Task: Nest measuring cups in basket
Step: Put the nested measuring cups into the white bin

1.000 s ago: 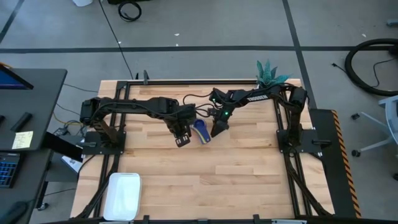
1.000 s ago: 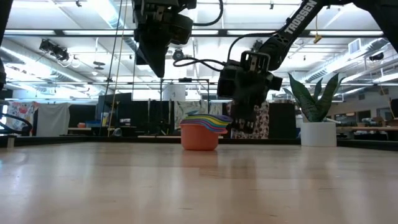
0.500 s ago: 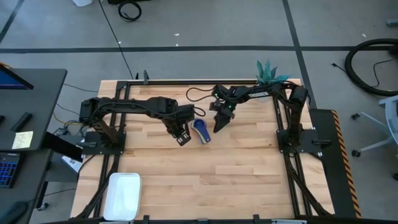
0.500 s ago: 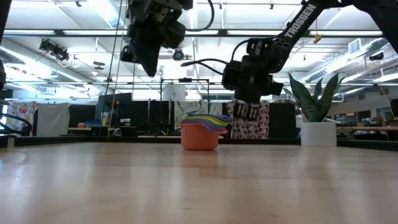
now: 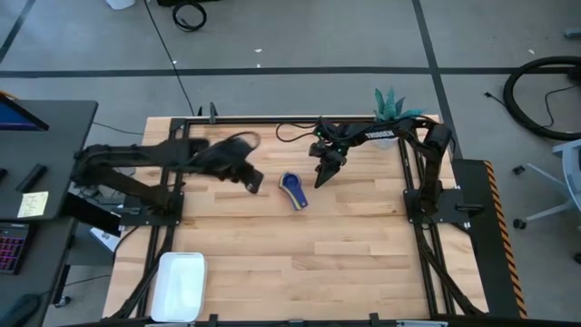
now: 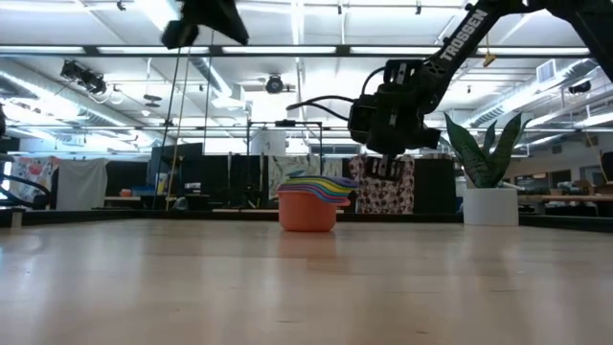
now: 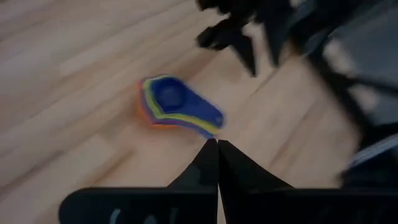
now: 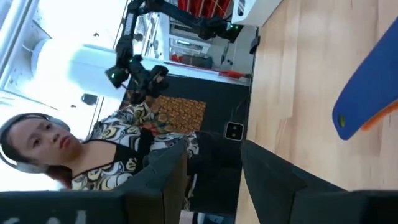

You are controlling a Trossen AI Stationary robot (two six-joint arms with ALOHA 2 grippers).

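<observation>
1. Wooden table (image 5: 300,263) first: your whole workspace is pale butcher-block planks, with both dark arms reaching in from either side.
2. Your left gripper (image 5: 253,182) hovers above the table to the left of the cups, its fingers (image 7: 214,163) pressed together on nothing.
3. Your right gripper (image 5: 322,176) hangs just beside the cups on their right, raised off the wood, with its fingers (image 8: 273,174) parted and empty.
4. You find the basket (image 5: 180,286) at the near left corner of the table, well apart from the cups and from both grippers; nothing shows inside it.
5. A potted plant (image 5: 394,106) stands at the far right corner; leave it alone.
6. The measuring cups (image 5: 292,191) sit near the table's middle, already stacked one inside another, dark blue on top and orange at the bottom in the low view (image 6: 308,203), handles fanned to one side.
7. Handling, as a judgement: you should expect thin, stiff, light plastic with smooth, slippery walls. A pinch on the top cup alone would likely lift only that one, so take the bunched handles together, or grip across the outer orange cup, to carry the whole stack to the basket.
</observation>
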